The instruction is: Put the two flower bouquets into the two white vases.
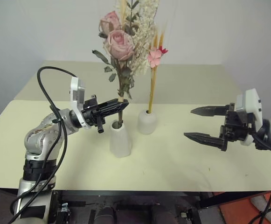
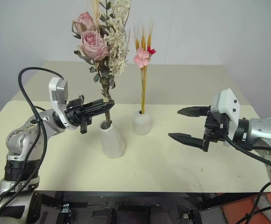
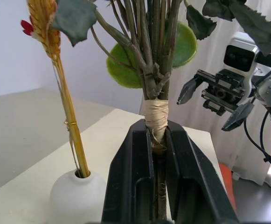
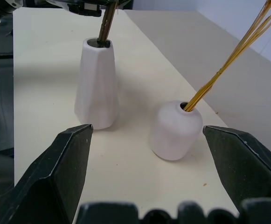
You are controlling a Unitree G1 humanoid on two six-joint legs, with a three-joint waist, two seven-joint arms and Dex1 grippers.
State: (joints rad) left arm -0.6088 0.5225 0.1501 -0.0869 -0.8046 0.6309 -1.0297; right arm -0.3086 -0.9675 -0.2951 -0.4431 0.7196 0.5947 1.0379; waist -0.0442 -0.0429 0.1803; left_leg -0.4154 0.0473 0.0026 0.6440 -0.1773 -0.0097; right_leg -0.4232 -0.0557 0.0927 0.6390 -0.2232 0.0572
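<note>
- The bushy rose bouquet (image 1: 121, 42), made up of pink roses, grey-green leaves and white sprigs, is seen standing upright with its bound stems lowered into the round top hole of the taller tapered vase (image 1: 120, 138).
- The stems are clamped just above the vase mouth by the left gripper (image 1: 118, 105), whose two black fingers are clenched on them at the tan wrapping, as is shown closely in the left wrist view.
- The slim bouquet (image 1: 154, 70) of long yellow stalks, topped by a pink and a red blossom, is already set in the shorter rounded vase (image 1: 147, 122), which is placed just beside the taller vase, slightly farther back and toward the robot's right.
- Both white vases are carried by the pale cream table (image 1: 182, 163), near its middle.
- The right gripper (image 1: 200, 123) is held above the table, well apart from the vases on the robot's right, with its jaws spread wide and nothing between them; both vases are framed between its fingers in the right wrist view.
</note>
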